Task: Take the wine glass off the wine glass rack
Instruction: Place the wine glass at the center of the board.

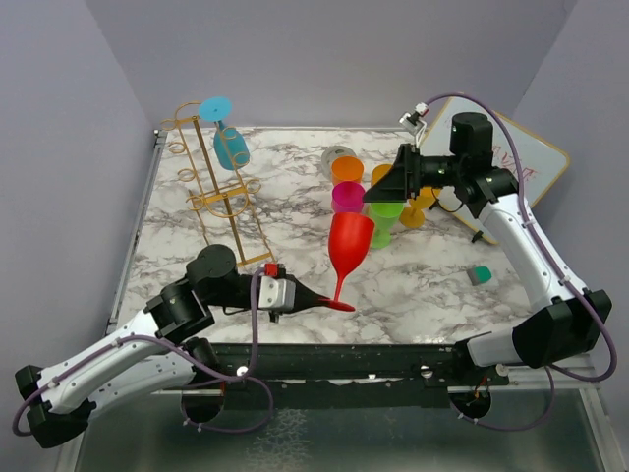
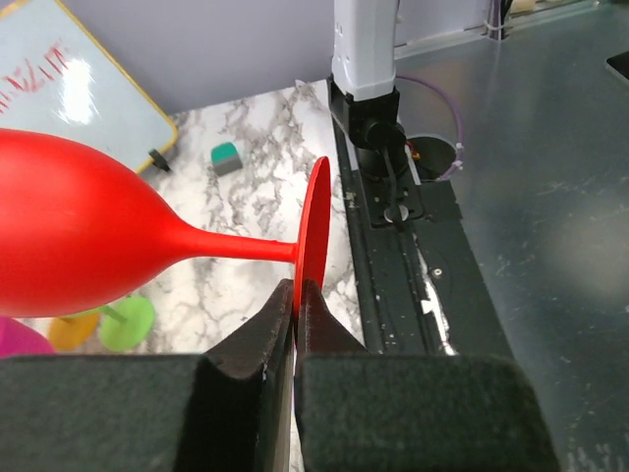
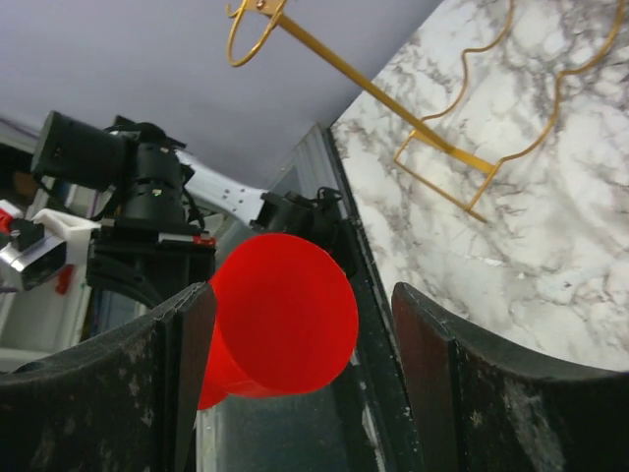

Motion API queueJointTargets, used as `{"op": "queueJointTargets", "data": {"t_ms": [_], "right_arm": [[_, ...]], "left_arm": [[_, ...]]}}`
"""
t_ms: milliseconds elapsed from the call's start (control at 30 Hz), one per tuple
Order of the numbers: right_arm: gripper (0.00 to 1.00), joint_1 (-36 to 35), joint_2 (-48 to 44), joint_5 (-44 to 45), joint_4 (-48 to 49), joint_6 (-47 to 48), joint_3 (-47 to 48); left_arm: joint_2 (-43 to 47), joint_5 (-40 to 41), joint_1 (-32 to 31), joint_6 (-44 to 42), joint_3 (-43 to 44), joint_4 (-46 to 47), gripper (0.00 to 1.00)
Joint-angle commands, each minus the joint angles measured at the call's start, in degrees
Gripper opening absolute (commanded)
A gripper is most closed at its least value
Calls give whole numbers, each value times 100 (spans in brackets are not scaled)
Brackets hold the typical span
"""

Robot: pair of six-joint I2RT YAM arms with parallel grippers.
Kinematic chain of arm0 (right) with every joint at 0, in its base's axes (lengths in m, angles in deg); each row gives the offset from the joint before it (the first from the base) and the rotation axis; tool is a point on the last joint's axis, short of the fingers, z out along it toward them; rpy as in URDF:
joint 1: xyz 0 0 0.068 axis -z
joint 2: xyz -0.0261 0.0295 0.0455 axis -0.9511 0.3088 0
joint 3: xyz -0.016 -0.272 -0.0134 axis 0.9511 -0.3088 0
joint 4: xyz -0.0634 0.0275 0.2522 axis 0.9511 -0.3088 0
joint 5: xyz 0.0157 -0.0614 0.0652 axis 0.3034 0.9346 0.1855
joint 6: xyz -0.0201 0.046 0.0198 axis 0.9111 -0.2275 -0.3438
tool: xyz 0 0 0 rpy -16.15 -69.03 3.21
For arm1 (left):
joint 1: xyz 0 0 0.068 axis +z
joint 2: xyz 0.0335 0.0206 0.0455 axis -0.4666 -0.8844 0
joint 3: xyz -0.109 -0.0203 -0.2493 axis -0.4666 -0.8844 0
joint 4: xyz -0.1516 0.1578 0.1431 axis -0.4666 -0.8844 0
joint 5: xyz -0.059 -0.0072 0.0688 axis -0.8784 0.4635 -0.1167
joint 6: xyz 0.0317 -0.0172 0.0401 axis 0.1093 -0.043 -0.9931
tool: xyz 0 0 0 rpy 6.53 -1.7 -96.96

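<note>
Marble tabletop (image 1: 432, 285), left claw (image 2: 295, 295) pinching red glass (image 2: 79, 236), right claw (image 3: 295, 305) agape

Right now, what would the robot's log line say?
left fingers: shut on red wine glass foot | right fingers: open, empty | blue wine glass: hanging on wine glass rack

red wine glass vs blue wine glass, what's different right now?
The blue wine glass hangs on the wine glass rack, foot uppermost; the red wine glass is off it. The left gripper pinches the red one's foot rim; no gripper touches the blue one. Both are opaque and stemmed.
</note>
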Motion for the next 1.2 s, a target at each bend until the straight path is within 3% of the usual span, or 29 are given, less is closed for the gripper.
{"op": "queueJointTargets", "data": {"t_ms": [0, 233, 433, 600, 900, 1167], "right_arm": [[77, 15, 22, -1080, 545, -571, -102], [74, -23, -38, -1356, 828, -739, -190], [59, -158, -95, -1425, 779, -716, -240], [53, -215, -81, -1406, 601, -545, -208], [44, -569, 83, -1456, 302, -184, -76], [27, -761, 54, -1756, 477, -63, -214]], "left_arm": [[168, -36, -13, -945, 3, -34, 0], [-409, -7, -13, -1571, 743, -981, 0], [-513, 371, -13, -1618, 863, -1162, 0], [-413, 557, -13, -1621, 913, -1175, 0], [-564, 475, -15, -1792, 1161, -1580, 0], [-721, 466, -13, -1982, 1368, -2165, 0]]}}
